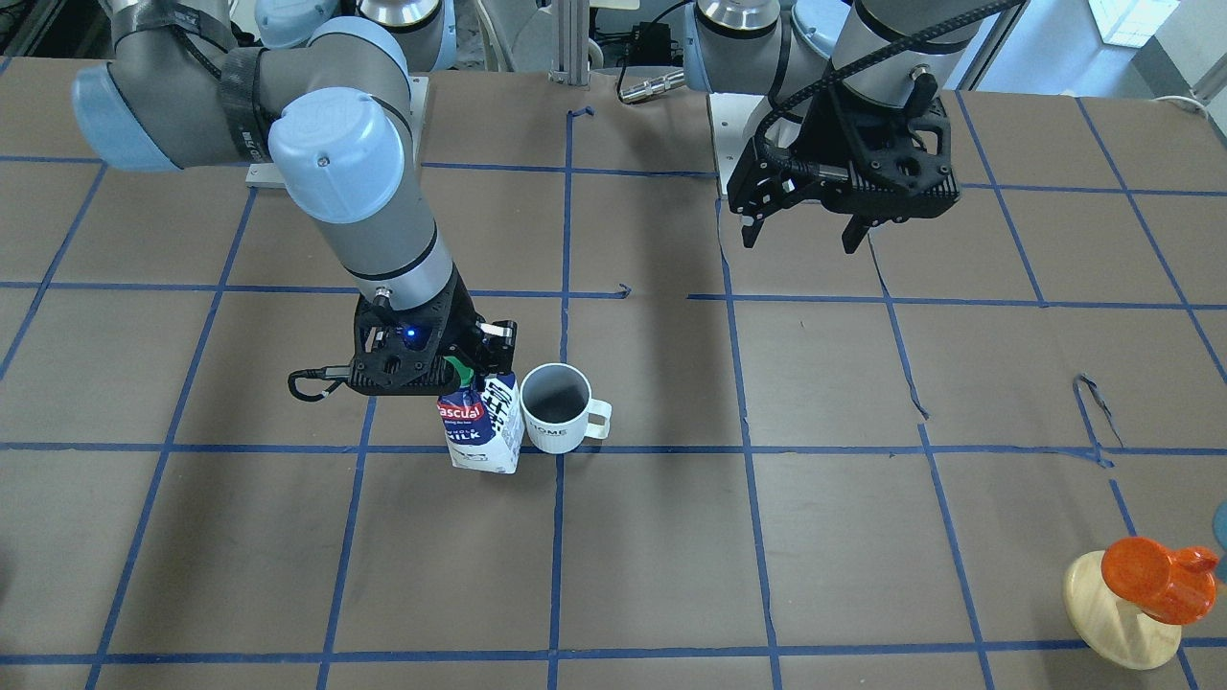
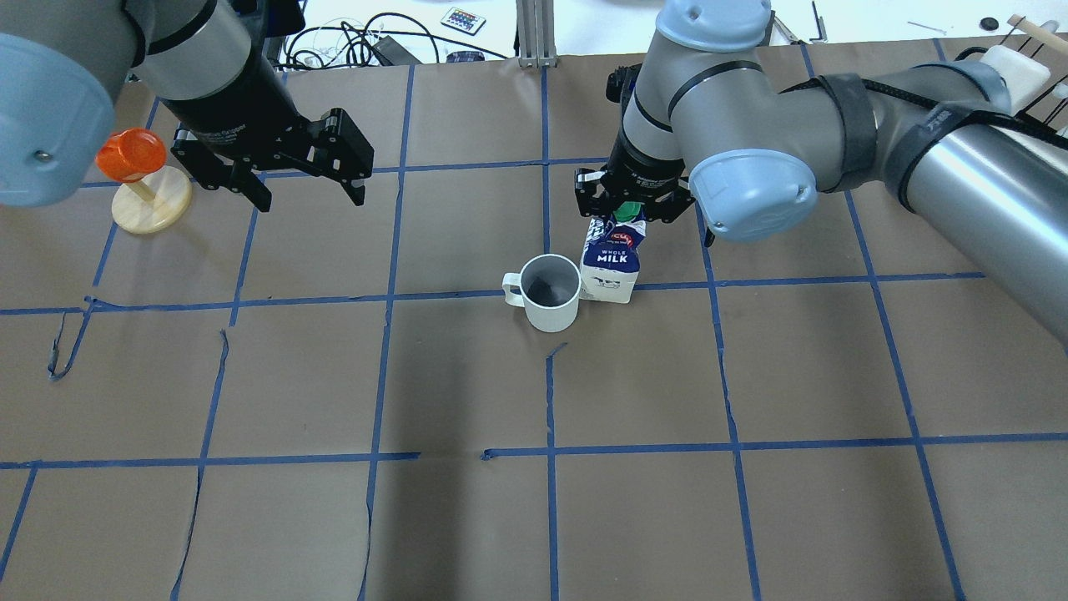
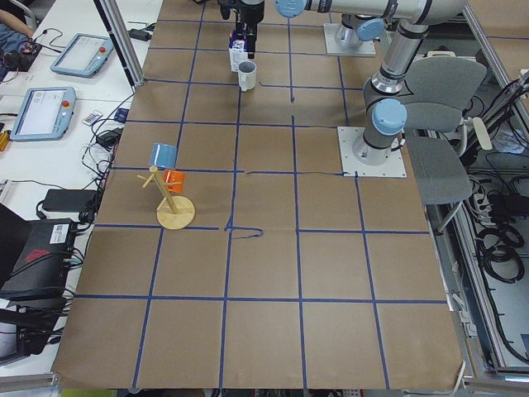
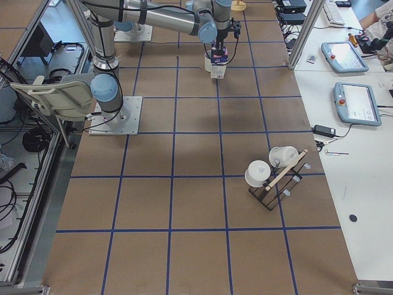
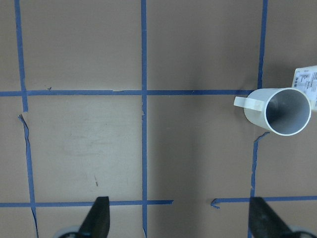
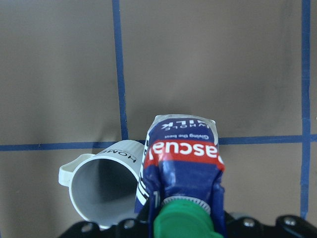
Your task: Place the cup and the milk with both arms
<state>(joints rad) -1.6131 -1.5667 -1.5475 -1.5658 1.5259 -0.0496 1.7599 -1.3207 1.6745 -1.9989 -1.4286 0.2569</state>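
Milk (image 1: 482,428): upright on bench (image 2: 751,517) near centre, base at blue tape line. Cup (image 1: 556,410): upright just beside milk on robot's left side, apparently touching it; handle points away from carton. Right arm (image 2: 751,125): jaws pinching milk's gable top at green cap. Left arm (image 2: 209,75): raised, well apart from cup, jaws spread wide. Orange cup on wooden stand (image 2: 133,159) near left arm.
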